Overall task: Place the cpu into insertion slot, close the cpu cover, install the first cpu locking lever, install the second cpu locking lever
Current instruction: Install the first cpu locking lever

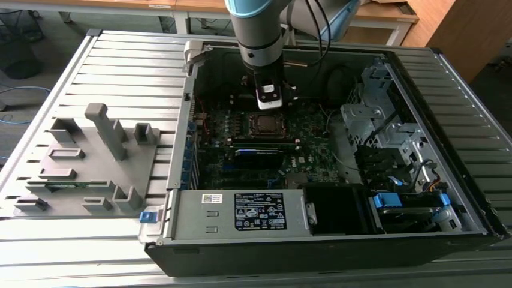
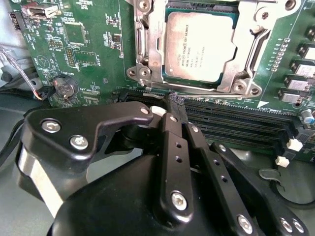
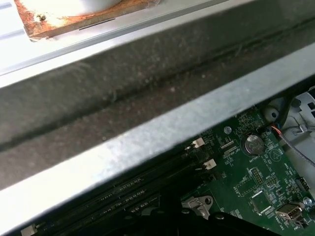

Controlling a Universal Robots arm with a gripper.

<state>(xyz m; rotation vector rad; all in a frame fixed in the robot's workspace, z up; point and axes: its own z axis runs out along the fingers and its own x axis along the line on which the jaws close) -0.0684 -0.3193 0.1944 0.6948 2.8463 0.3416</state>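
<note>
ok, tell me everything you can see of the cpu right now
The cpu is a flat square chip with a dull silvery-grey metal face carrying faint print. It lies flat and level in the insertion slot, showing through the window of the cpu cover, whose silvery frame lies down around its edges. The gripper is apart from it, over the black memory slots, and does not touch it.

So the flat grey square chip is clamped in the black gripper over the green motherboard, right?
No. The flat grey square chip sits seated on the board, in the window of the thin silvery square cover plate, as the second wrist view shows. The black gripper does hang over the green motherboard, no chip in it.
</note>
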